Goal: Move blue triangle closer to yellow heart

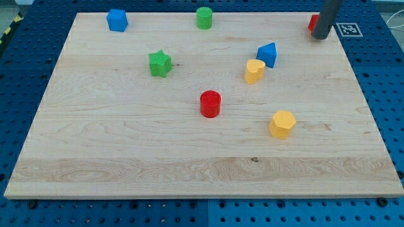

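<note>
While my tip (320, 36) (no claw) rests top-right, blue triangle (267, 54) touches yellow heart (254, 70) on the wooden board (126, 145).

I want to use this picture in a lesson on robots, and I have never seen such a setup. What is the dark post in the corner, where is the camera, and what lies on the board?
There is one picture, from a single camera looking down at a slant on a wooden board. The dark post is the robot arm's rod; my tip rests near the view's top right, partly hiding a red block. It holds nothing; it only pushes.

On the board lie a blue triangle close beside a yellow heart, a yellow block, a red cylinder, a green star, a green cylinder and a blue block.
</note>
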You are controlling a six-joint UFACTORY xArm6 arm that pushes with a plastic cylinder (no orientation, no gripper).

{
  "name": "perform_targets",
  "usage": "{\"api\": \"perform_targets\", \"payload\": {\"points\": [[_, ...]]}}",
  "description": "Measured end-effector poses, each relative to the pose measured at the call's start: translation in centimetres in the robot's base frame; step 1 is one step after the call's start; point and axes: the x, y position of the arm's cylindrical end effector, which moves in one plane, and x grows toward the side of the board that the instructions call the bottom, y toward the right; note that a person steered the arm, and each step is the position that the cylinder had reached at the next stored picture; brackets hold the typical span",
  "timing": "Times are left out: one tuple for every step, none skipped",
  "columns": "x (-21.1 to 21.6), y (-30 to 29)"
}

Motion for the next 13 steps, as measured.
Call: {"api": "perform_targets", "payload": {"points": [[-0.5, 0.0], [-1.1, 0.0], [-1.2, 0.0], [2.2, 0.0], [5.8, -0.2], [5.6, -0.7], [4.9, -3.1], [4.8, -6.7], [4.8, -10.7], [4.7, -14.3], [4.6, -17.7], [5.9, -20.7], [7.4, -23.7]]}}
